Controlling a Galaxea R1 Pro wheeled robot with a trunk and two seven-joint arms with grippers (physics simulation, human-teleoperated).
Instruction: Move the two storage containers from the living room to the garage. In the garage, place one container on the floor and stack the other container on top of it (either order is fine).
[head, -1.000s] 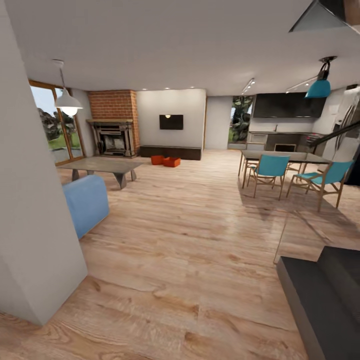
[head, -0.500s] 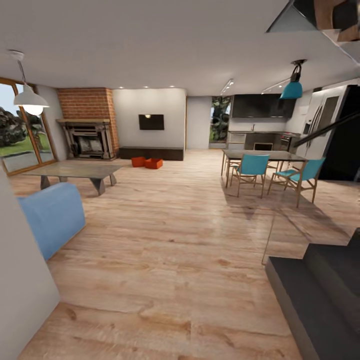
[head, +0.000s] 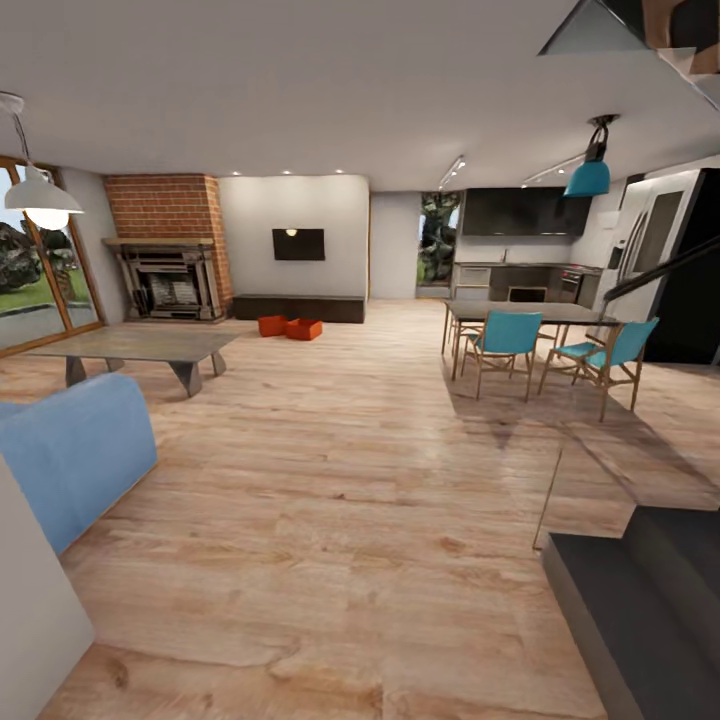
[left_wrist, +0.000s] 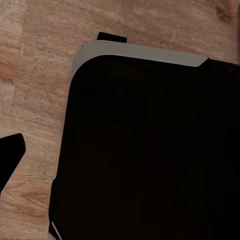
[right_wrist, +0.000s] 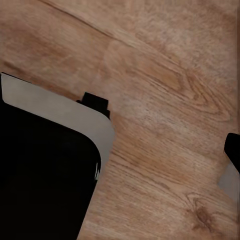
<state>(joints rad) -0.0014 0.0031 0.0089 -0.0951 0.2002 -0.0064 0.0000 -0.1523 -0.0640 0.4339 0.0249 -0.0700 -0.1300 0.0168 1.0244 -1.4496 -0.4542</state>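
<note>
The two storage containers (head: 272, 326) (head: 303, 329) sit side by side on the light wood plank floor (head: 350, 480) far across the living room. They are small, orange-red and open-topped, just in front of the long low dark cabinet (head: 300, 307). A red-brick fireplace column (head: 165, 240) stands to their left and a black wall TV (head: 299, 244) hangs above the cabinet. In the left wrist view a dark fingertip (left_wrist: 11, 152) hangs over the planks beside my black base (left_wrist: 150, 150). In the right wrist view another fingertip (right_wrist: 233, 150) hangs beside the base (right_wrist: 40, 175). Neither view lets me judge the jaws.
A low grey coffee table (head: 140, 345) and a blue sofa (head: 70, 460) stand at the left, with a grey wall corner (head: 30, 620) close by. At the right are a dining table (head: 530, 313) with teal chairs (head: 505, 340) and dark steps (head: 640, 600). Open floor runs down the middle.
The whole view has shifted: the camera turned and moved on, so the grey wall at the left has slid mostly out of frame. The containers themselves have not moved.
</note>
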